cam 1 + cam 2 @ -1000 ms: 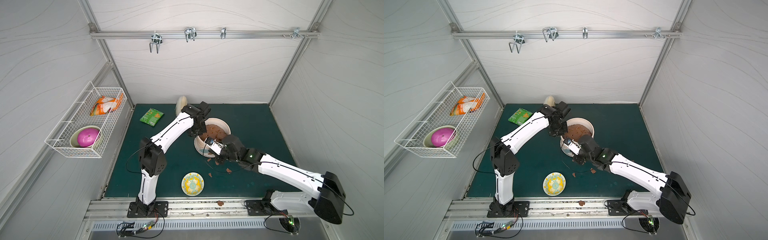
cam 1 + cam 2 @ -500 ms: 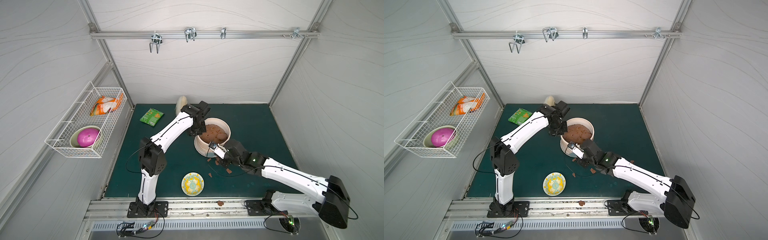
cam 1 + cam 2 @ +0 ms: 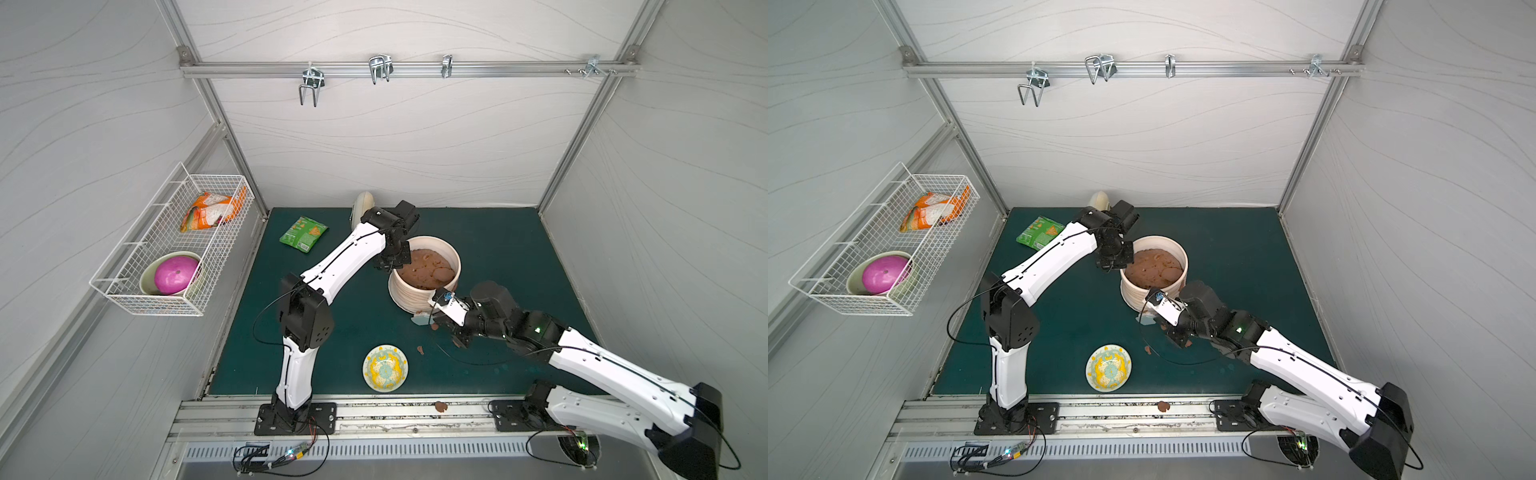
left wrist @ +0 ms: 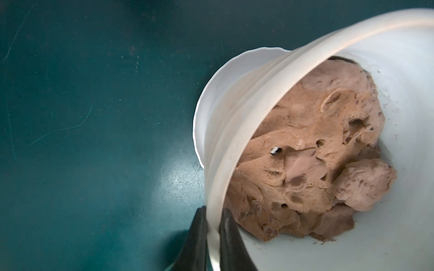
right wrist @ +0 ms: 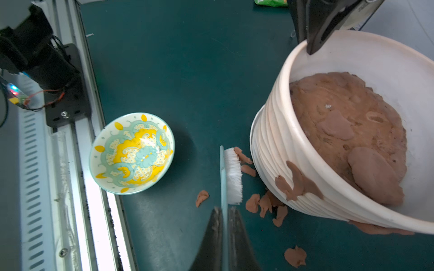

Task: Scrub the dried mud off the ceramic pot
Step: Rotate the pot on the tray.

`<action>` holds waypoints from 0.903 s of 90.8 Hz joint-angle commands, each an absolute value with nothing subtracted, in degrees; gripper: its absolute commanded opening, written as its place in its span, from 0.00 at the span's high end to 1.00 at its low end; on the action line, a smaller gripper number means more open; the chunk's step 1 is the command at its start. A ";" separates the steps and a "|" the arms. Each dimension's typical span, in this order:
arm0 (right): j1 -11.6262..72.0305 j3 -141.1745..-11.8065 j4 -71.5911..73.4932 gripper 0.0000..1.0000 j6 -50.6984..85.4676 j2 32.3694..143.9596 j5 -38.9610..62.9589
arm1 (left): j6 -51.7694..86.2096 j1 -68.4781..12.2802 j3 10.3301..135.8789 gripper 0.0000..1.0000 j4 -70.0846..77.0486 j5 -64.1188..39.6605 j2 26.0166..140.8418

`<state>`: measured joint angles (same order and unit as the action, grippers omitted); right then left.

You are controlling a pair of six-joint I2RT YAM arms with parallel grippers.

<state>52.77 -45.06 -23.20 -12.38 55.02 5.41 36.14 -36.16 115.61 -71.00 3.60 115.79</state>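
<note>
The cream ribbed ceramic pot point(image 3: 405, 297) point(image 3: 1133, 296) point(image 5: 277, 145) stands mid-mat, filled with a brown soil mass point(image 3: 426, 270). My left gripper point(image 4: 213, 211) point(image 3: 388, 266) is shut on its left rim. Dried mud point(image 5: 296, 183) sticks as reddish patches to the near wall below the rim. Loose flakes point(image 5: 252, 203) point(image 3: 420, 350) lie on the mat by the base. My right gripper point(image 5: 224, 211) point(image 3: 436, 321) is shut on the pale blue handle of a white-bristled brush point(image 5: 232, 173) point(image 3: 419, 321). It holds the brush low beside the pot's base, bristles facing the wall.
A yellow-patterned dish point(image 3: 385, 368) point(image 5: 131, 152) sits near the front rail point(image 3: 374, 409). A green packet point(image 3: 303, 233) lies at the back left, and a cream object point(image 3: 362, 203) stands behind my left arm. A wire basket point(image 3: 124, 291) hangs on the left wall.
My right gripper has drawn the brush down and toward the front, from the pot's near wall to beside its base. The left arm keeps its hold on the rim.
</note>
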 commanded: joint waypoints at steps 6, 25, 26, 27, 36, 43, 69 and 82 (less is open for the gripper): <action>52.28 -49.04 -18.55 1.00 -12.37 59.57 6.87 | 29.92 -36.19 115.84 1.00 -72.12 3.39 119.55; 47.64 -53.26 -18.51 1.00 -14.97 63.49 13.54 | 24.72 -36.05 115.60 1.00 -70.90 2.46 119.62; 47.16 -53.48 -18.92 1.00 -15.04 63.69 14.50 | 24.40 -36.09 115.63 1.00 -70.87 2.33 119.62; 46.74 -53.72 -19.35 1.00 -15.12 63.84 15.29 | 24.11 -36.06 115.60 1.00 -70.85 2.31 119.62; 43.73 -55.73 -23.51 1.00 -16.34 64.98 20.08 | 21.59 -36.03 115.49 1.00 -70.31 1.74 119.55; 41.90 -56.45 -25.98 1.00 -17.01 65.28 22.28 | 20.45 -36.04 115.40 1.00 -69.74 1.74 119.49; 38.27 -55.30 -29.36 1.00 -17.09 63.36 19.81 | 18.40 -35.71 116.84 1.00 -69.96 1.71 119.81; 38.14 -53.68 -28.96 1.00 -16.33 61.10 14.94 | 17.87 -35.61 117.02 1.00 -69.87 1.50 119.61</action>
